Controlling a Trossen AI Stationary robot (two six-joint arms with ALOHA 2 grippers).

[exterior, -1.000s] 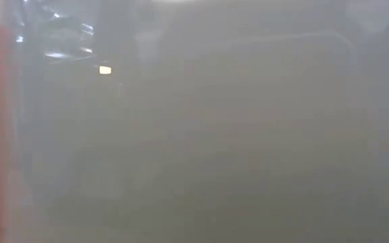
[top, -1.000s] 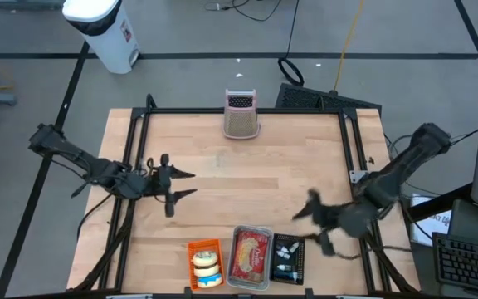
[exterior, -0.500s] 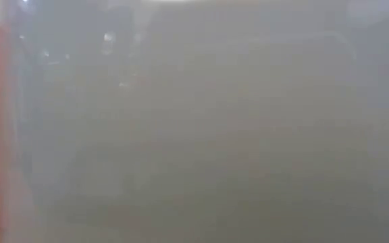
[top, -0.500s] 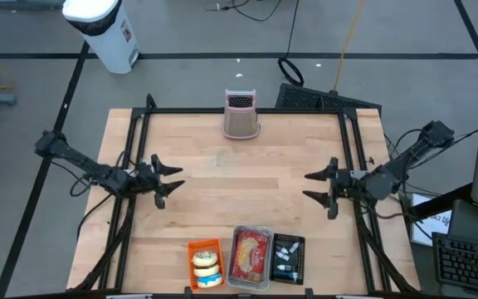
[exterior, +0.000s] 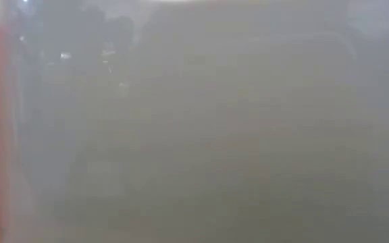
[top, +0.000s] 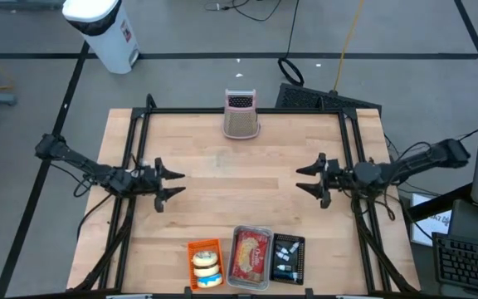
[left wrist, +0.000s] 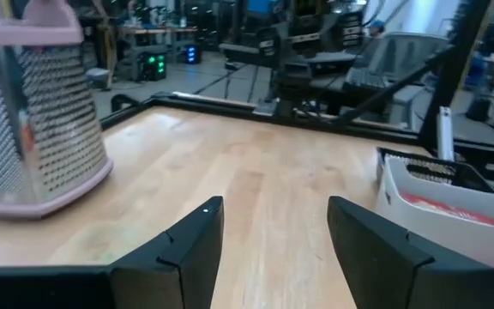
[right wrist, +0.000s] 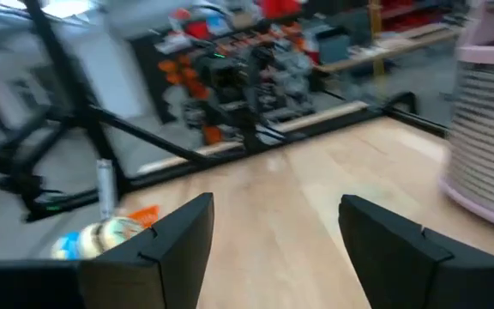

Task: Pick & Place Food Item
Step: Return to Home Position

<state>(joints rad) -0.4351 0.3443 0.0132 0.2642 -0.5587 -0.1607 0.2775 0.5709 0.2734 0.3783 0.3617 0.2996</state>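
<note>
Food coloring bottles (top: 285, 256) lie in the black bin (top: 303, 247), at the table (top: 222, 208) edge that's lowest in your high view. Clear tray (top: 251, 230) sits just beside the bin, orange bin (top: 191, 247) beyond that. Left gripper (top: 179, 182) is over the table's left side, claw wide, empty. Right gripper (top: 301, 178) is over the right side, also wide, empty. Both are well apart from the bin. Grater (top: 241, 116) stands upright at the opposite edge.
</note>
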